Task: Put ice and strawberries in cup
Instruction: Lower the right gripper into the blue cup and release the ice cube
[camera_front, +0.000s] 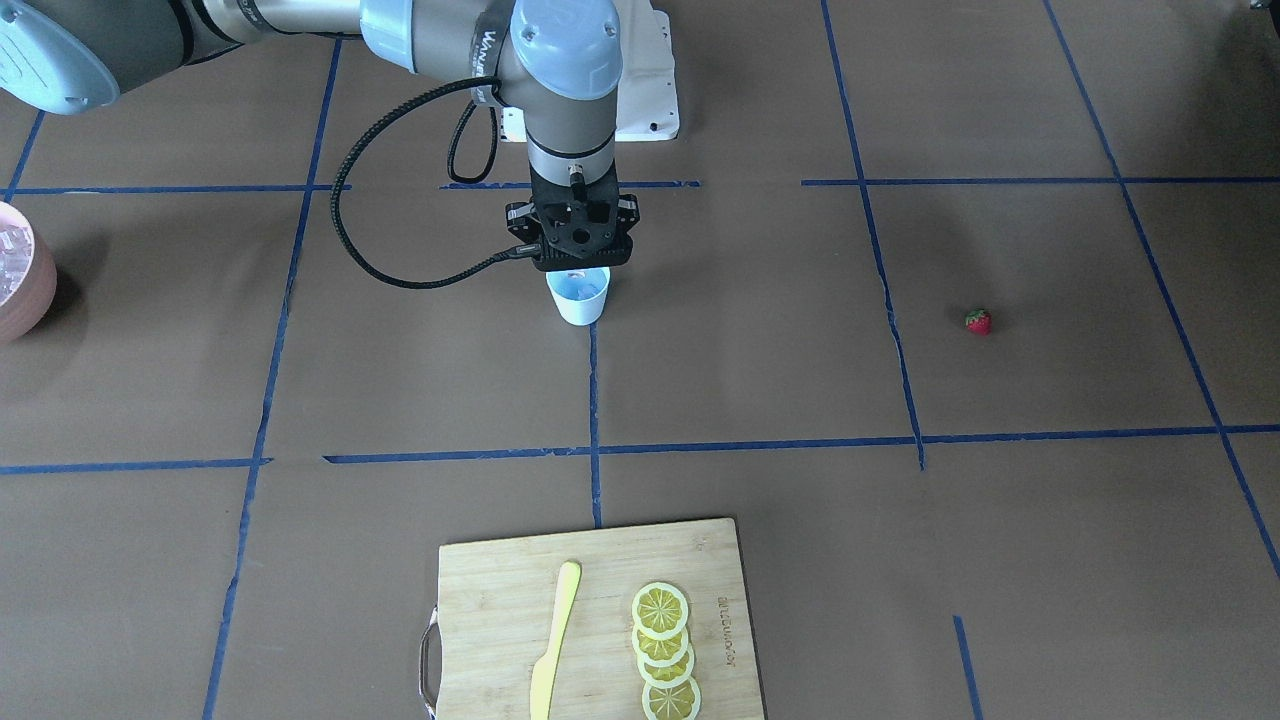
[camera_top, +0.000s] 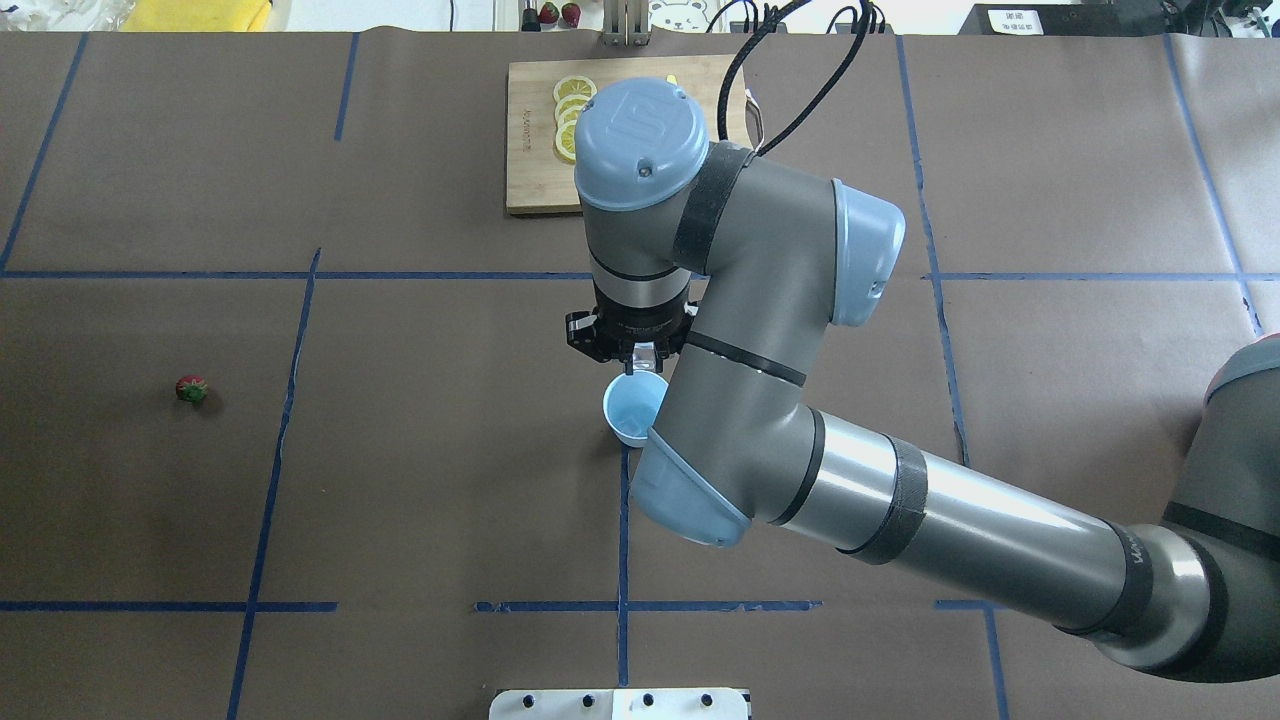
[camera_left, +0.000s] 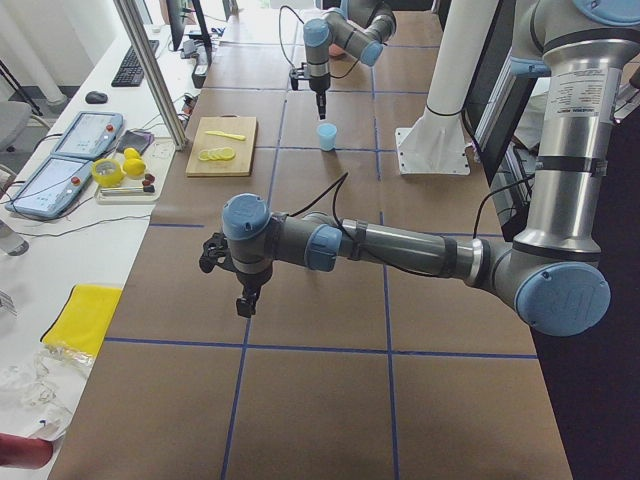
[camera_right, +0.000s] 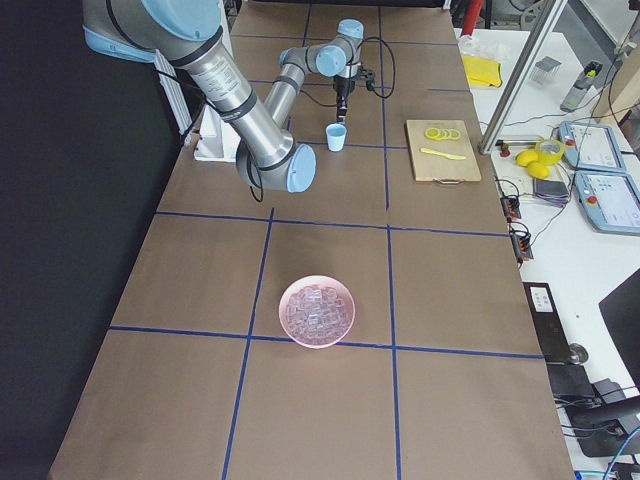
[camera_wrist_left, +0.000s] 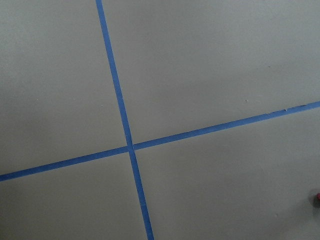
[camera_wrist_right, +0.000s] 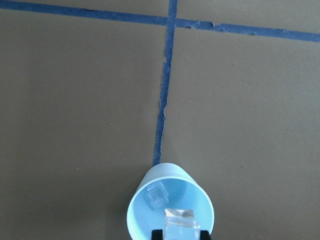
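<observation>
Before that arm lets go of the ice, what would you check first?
1. Grip: the right jaws hold the ice cube from both sides: ok.
2. Aim: in the right wrist view the held cube sits over the mouth of the cup: ok.
3. Cup upright on the table: ok.
4. Room: one loose cube shows inside, with space left: ok.
5. Strawberry in cup: it lies on the table, well apart from it: not ok.
6. Left jaws open or shut: cannot tell.
</observation>
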